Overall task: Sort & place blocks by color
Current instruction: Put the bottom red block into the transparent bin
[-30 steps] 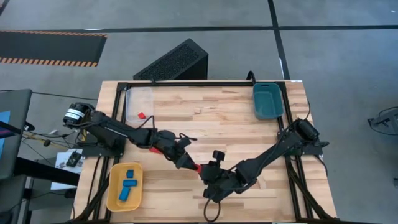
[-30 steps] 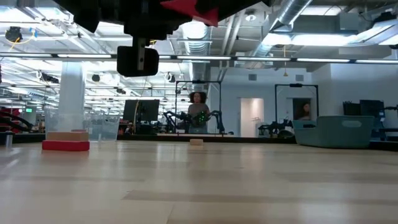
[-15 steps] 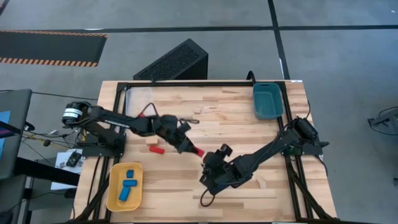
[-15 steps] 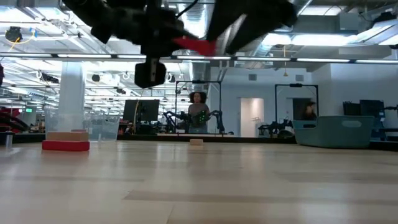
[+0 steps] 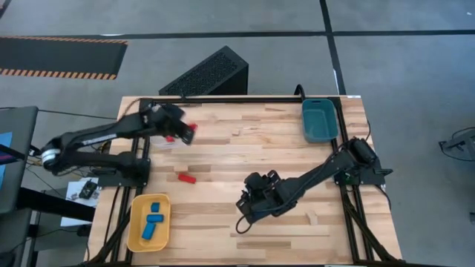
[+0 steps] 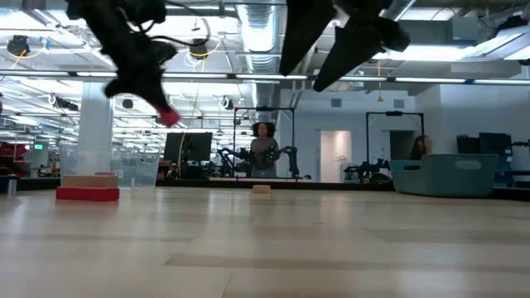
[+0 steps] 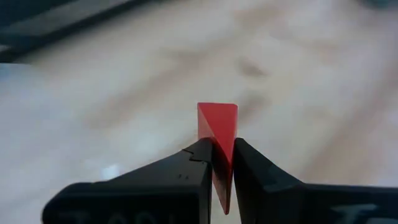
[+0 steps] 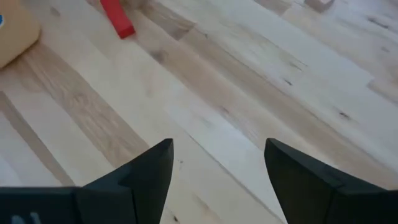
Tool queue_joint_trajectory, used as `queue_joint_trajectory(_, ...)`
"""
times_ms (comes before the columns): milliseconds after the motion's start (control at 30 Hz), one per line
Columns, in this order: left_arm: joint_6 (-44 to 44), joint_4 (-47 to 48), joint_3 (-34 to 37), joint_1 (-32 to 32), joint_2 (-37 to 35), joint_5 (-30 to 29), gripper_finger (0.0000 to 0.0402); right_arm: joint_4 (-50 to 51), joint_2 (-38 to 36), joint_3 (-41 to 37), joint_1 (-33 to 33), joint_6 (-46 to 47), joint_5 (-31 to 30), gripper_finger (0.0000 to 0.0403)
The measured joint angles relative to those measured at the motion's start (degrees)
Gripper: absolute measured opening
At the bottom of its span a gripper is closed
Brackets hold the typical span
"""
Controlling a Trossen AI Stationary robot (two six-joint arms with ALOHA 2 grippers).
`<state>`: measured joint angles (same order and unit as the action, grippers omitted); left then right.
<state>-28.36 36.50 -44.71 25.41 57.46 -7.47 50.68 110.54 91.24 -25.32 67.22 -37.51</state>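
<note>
My left gripper [image 5: 184,133] is over the table's far left part, beside the clear tray [image 5: 162,119], and is shut on a red wedge block [image 7: 217,127], which also shows in the low view [image 6: 168,117]. My right gripper [image 5: 245,205] hangs open above the middle of the table, nothing between its fingers [image 8: 214,168]. A flat red block [image 5: 186,177] lies on the wood left of the middle. Blue blocks [image 5: 152,219] lie in the yellow tray [image 5: 134,230]. A small pale wood block [image 6: 262,189] sits farther back. My left gripper pinches the red wedge's two flat faces [image 7: 221,155] between its two fingers. The wedge's wide end [image 7: 217,112] sticks out past the fingertips. The fingers slant downward, and the wedge is lifted clear of the table.
A teal tray [image 5: 320,120] stands at the far right corner. A black frame [image 5: 245,99] runs along the table's edges. Bare wood lies under and in front of my right gripper. People and equipment show in the room behind.
My left gripper has swung with the red wedge from the middle of the table toward the far left corner, up to the clear tray, turning. My right gripper, which was at the wedge a second ago, has let go of it, opened and rolled.
</note>
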Motion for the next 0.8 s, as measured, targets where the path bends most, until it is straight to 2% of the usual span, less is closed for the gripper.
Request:
queue_joint_trajectory(100,3.24,4.58,0.02,5.82,-3.32,-6.49,0.0013,-0.73,0.0,0.0,1.29,0.01,0.14,0.0276)
queue_joint_trajectory(200,5.42,6.96,0.04,12.15,-3.3,-9.72,0.0013,-2.27,0.0,0.0,2.87,0.0,0.4,0.0276)
queue_joint_trajectory(300,6.71,7.07,0.29,17.89,-1.11,-9.99,0.0014,-4.71,0.0,0.0,4.7,-0.03,4.02,0.0276)
queue_joint_trajectory(400,6.04,6.84,1.37,21.82,1.25,-7.61,0.0017,-6.64,0.0,0.0,6.25,-0.16,8.91,0.0276)
queue_joint_trajectory(533,4.24,6.64,2.78,23.61,4.22,-6.36,0.0032,-7.84,0.0,0.0,6.81,-0.13,11.56,0.0276)
queue_joint_trajectory(800,3.0,6.04,5.99,23.6,7.9,-6.35,0.0056,-8.05,0.23,0.0,5.03,3.12,11.67,0.0276)
